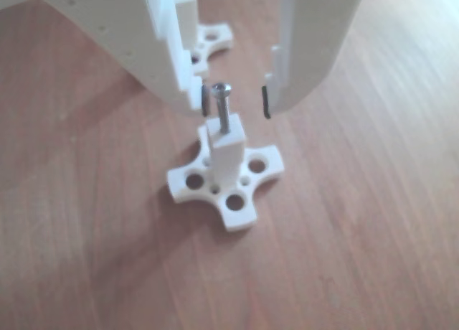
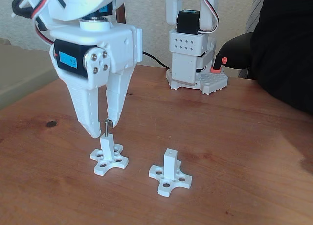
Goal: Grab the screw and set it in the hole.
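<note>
The thin dark-grey screw [image 1: 224, 111] stands upright in the hole [image 1: 225, 134] at the top of a white square post [image 1: 226, 158] on its cross-shaped base [image 1: 237, 201]. My gripper [image 1: 233, 100] is open around the screw's head. The left finger [image 1: 188, 86] is close beside the head and the right finger [image 1: 287, 93] stands clearly apart. In the fixed view the screw [image 2: 106, 128] rises from the left post [image 2: 106, 144] between the fingertips of the gripper [image 2: 103, 129].
A second, alike fixture [image 2: 169, 172] stands to the right on the wooden table [image 2: 234, 137], also seen behind the gripper as the far fixture [image 1: 211, 37]. The arm's base [image 2: 190, 63] is at the back. A person's dark sleeve [image 2: 288, 49] fills the right edge.
</note>
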Robot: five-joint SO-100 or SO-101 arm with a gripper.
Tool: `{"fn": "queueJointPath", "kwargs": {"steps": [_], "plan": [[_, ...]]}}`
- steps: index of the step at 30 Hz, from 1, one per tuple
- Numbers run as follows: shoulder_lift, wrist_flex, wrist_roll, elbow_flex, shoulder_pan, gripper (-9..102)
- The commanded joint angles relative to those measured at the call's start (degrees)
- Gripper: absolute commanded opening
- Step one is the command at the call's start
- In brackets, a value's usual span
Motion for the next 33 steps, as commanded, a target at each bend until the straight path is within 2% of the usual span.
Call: {"fn": "queueJointPath", "kwargs": {"steps": [1,33], "plan": [[1.5,-0.6,-0.8,-2.2,-0.9,9],[1.6,-1.6,-1.3,-1.8,-0.6,2]]}}
